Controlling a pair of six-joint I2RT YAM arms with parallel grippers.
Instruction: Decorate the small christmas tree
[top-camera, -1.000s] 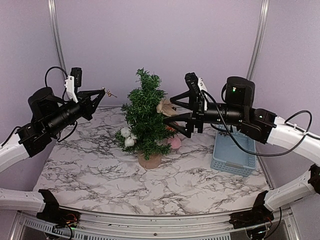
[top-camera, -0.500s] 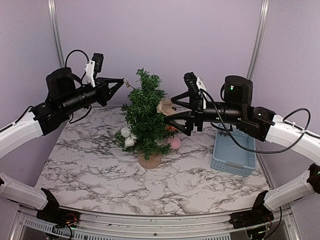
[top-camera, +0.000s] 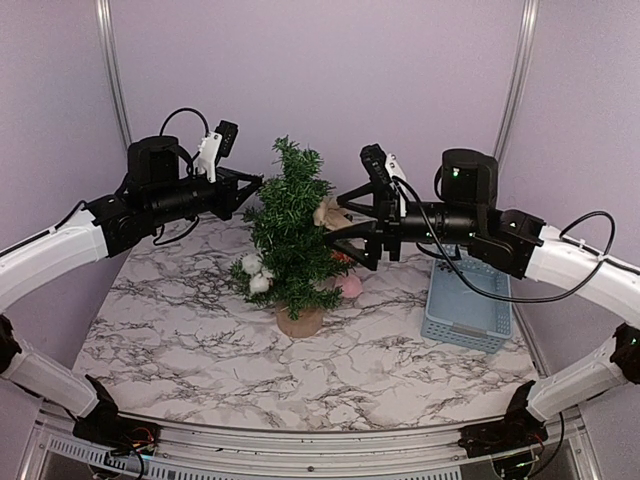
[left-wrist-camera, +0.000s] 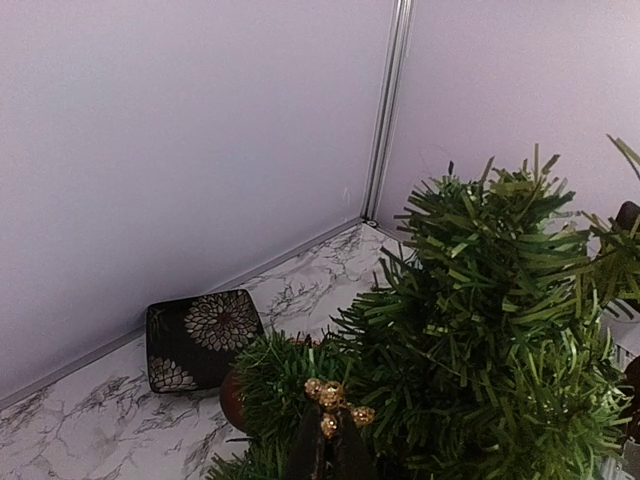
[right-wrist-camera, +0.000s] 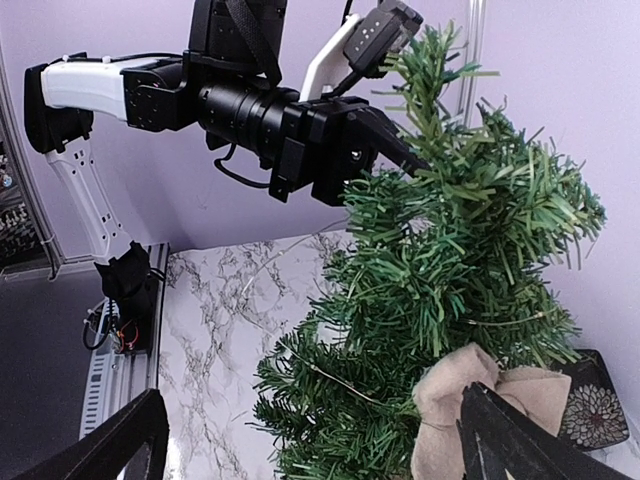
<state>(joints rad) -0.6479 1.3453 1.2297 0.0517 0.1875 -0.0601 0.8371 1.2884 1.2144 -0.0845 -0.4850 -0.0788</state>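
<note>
One small christmas tree (top-camera: 290, 232), one gold ornament (left-wrist-camera: 332, 398)

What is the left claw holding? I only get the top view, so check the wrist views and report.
Observer: The left claw is shut on a gold bead ornament, its tip already in the tree.
Operator: Tell me what sits behind the tree.
Observer: A dark flowered box, on the table.
Operator: Report what the right wrist camera shows.
Observer: The right claw is open, and the beige thing in front of it is a burlap bow tied midway up the tree.
</note>
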